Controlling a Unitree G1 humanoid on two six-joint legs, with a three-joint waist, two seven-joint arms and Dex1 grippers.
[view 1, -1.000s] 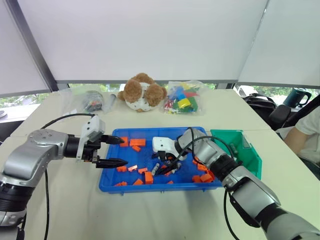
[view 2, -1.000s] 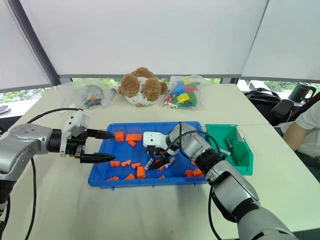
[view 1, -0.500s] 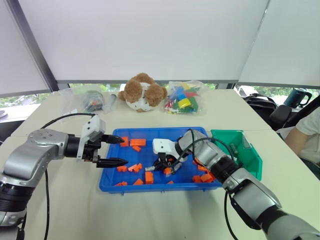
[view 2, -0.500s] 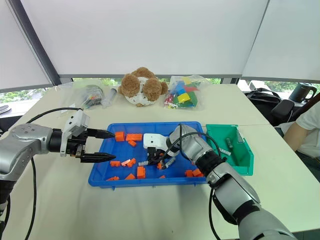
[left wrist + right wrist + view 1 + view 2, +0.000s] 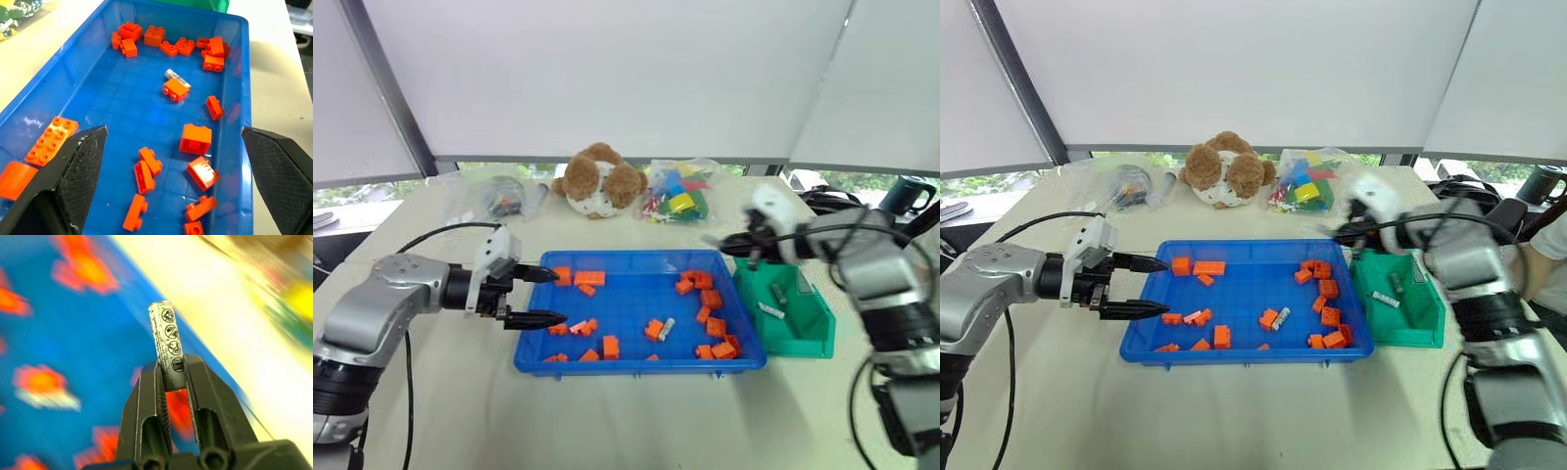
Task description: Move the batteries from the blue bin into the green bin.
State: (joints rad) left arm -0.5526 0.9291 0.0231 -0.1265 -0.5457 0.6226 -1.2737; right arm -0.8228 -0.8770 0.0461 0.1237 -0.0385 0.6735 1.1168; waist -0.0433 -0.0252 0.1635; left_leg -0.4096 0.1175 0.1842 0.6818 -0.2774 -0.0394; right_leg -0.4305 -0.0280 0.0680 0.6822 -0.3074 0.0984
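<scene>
The right hand [image 5: 173,377] is clenched on a silver-grey battery [image 5: 166,340], gripped near one end, its long axis running straight out past the fingertips, printed symbols along its side. It hangs by the green bin [image 5: 803,323], beside the blue bin [image 5: 617,364]. The left hand [image 5: 540,296] is spread wide, holding nothing.

Soft, bright daylight comes through the white window blinds [image 5: 607,78]; shadows are faint. The raised right arm [image 5: 822,240] smears with motion blur, its wrist background streaked.

Cream tables [image 5: 607,411] pushed together, white roller blinds [image 5: 607,78] (mostly lowered), greenery through window strip [image 5: 352,193]
</scene>
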